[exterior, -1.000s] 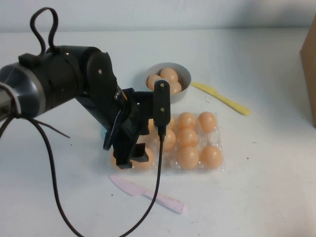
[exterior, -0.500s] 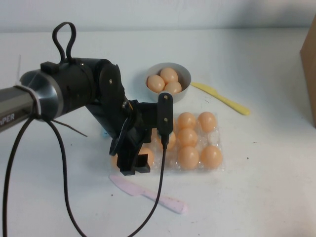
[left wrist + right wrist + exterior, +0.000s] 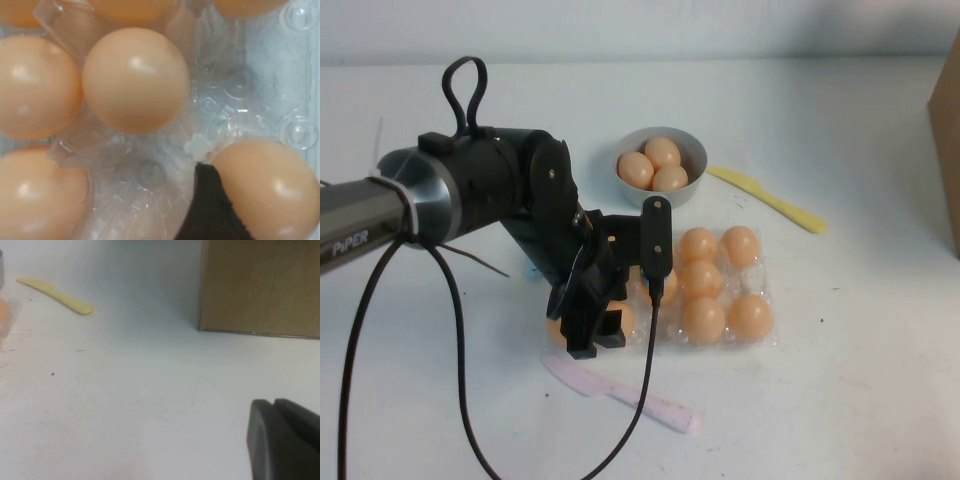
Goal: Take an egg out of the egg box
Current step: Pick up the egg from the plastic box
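Observation:
The egg box [image 3: 766, 338] is a clear plastic tray in the middle of the table, holding several pale orange eggs. My left gripper [image 3: 597, 334] reaches down into its front-left corner. There it is closing around the egg [image 3: 622, 318], which still sits in its cup. In the left wrist view one black finger [image 3: 210, 212] presses flat against that egg [image 3: 272, 192], and the other finger is out of frame. Bare crinkly cups [image 3: 240, 95] lie beside it. My right gripper [image 3: 274, 404] hangs shut over bare table, far from the tray.
A grey bowl [image 3: 694, 150] with three eggs stands behind the tray. A yellow plastic knife [image 3: 770, 200] lies to its right and a pink one [image 3: 620, 393] in front of the tray. A cardboard box [image 3: 948, 140] stands at the right edge. A black cable [image 3: 650, 350] hangs over the tray's front.
My left arm has settled lower at the tray's front-left corner. The eggs and tray have not moved.

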